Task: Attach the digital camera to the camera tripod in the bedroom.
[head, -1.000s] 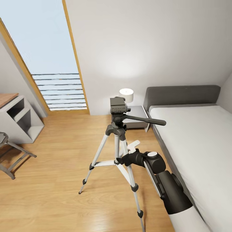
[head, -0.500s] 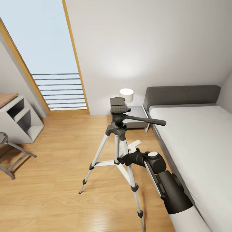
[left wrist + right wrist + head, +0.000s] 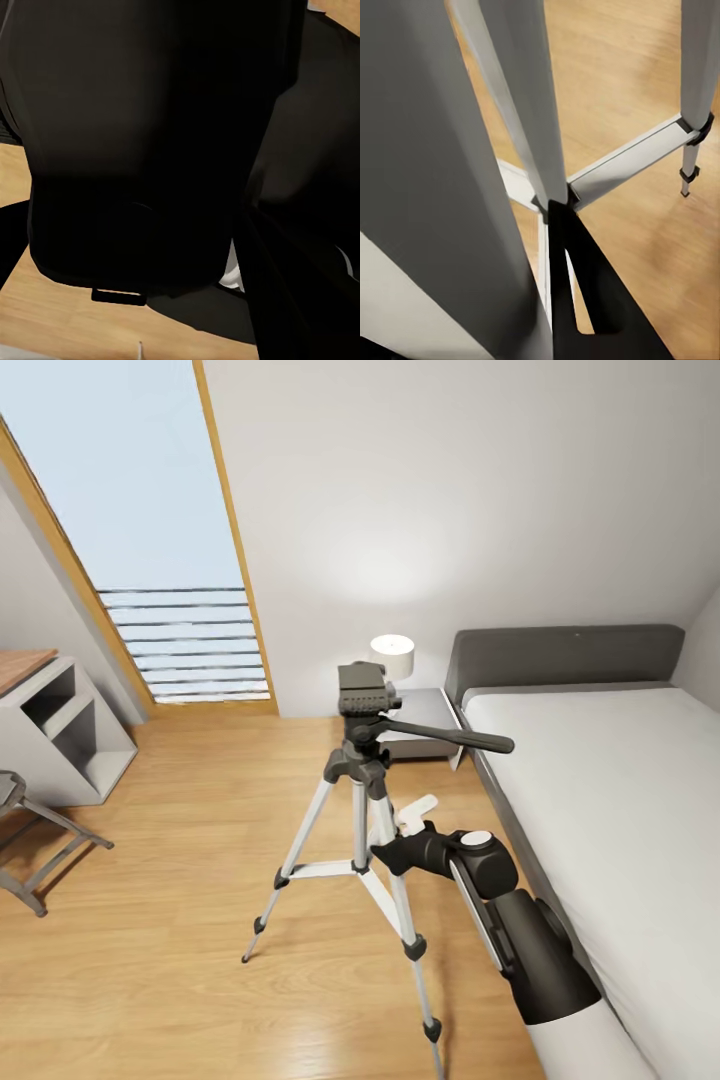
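Right tool (image 3: 385, 852) against camera tripod (image 3: 361, 780), silver legs, black head

Our right arm (image 3: 520, 930) at lower right of frame — glossy black rounded shells, white round cap, white stripe, white finger.

We have the camera tripod (image 3: 362, 810) standing upright on the wood floor, all three silver-grey legs spread, black joints and feet, braces meeting at the centre column. Black head on top with a bare mounting plate, long pan handle sticking out toward the bed side. It sits near the bed's edge, in front of the nightstand. In the right wrist view we see its legs (image 3: 529, 112) and the brace hub close up, one foot resting on the floor.
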